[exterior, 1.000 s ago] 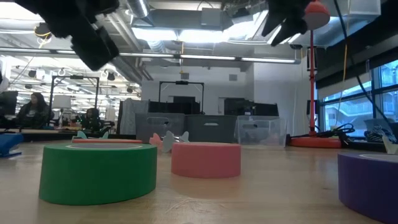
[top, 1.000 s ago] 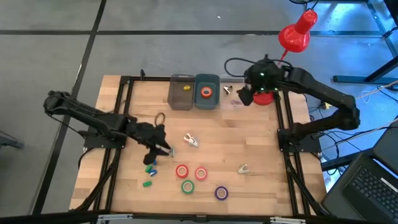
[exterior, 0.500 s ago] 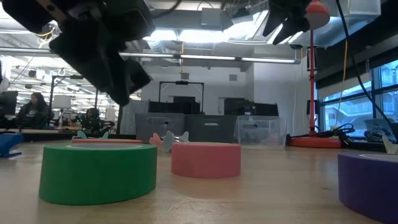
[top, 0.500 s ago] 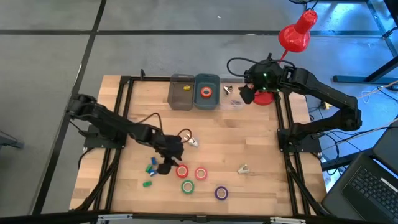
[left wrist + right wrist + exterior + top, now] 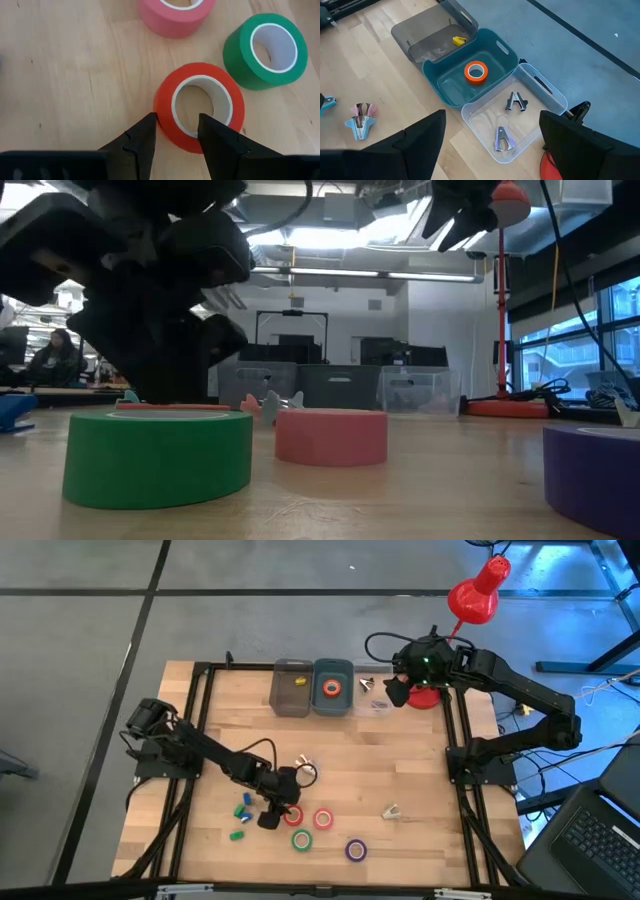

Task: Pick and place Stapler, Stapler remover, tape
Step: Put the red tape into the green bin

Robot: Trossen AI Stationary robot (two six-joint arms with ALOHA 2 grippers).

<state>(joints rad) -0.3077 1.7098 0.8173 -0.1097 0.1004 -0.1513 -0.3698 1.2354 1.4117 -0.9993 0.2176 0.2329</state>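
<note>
left gripper point(image 5: 176, 131) is low in the centre-left of the high view, down over the red tape roll point(image 5: 200, 105). its fingers are part spread and straddle the roll's wall: 1 finger sits outside the rim, the other inside the white core. can't tell whether the pads actually press the wall.

pink tape roll point(image 5: 175, 14) and green tape roll point(image 5: 265, 50) lie just beside the red one, not touching it. purple tape roll point(image 5: 356, 850) is lower right of them in the high view.

right gripper point(image 5: 492, 132) hovers at upper right of the high view, fingers spread wide, holding nothing, just right of 3 bins. teal bin point(image 5: 450, 82) holds 1 orange tape roll point(image 5: 476, 71). clear bin point(image 5: 552, 97) holds 2 staple removers point(image 5: 516, 101). grey bin point(image 5: 415, 35) holds 1 small yellow piece point(image 5: 459, 40).
</note>
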